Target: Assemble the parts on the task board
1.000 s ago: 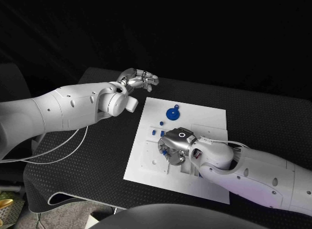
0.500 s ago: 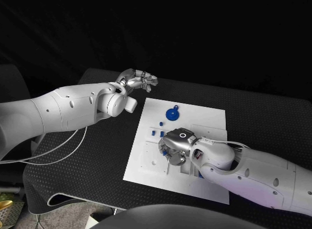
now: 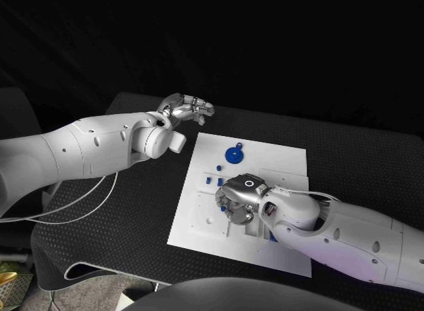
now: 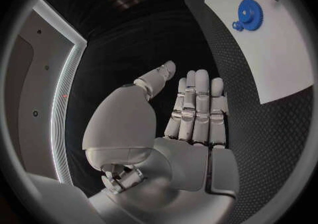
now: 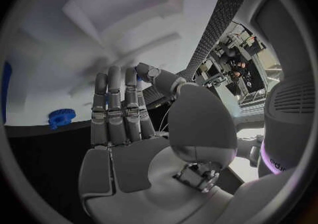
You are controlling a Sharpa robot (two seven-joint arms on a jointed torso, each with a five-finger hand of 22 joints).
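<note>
The bench (image 3: 127, 214) is black with a fine textured cover, and the room behind it is dark. One white task board (image 3: 268, 155) lies in the middle of it. One blue gear (image 3: 234, 154) rests on the board's far part, beyond the right hand's fingertips; a few small blue parts (image 3: 218, 175) lie just beside those fingers, too small to count surely. The right hand (image 3: 238, 197) hovers palm-down over the board, its fingers (image 5: 116, 107) curled, close together, a small blue part at their tips. The left hand (image 3: 186, 107) is held off the board's far left corner, fingers (image 4: 199, 102) extended and empty, the gear well beyond their tips.
</note>
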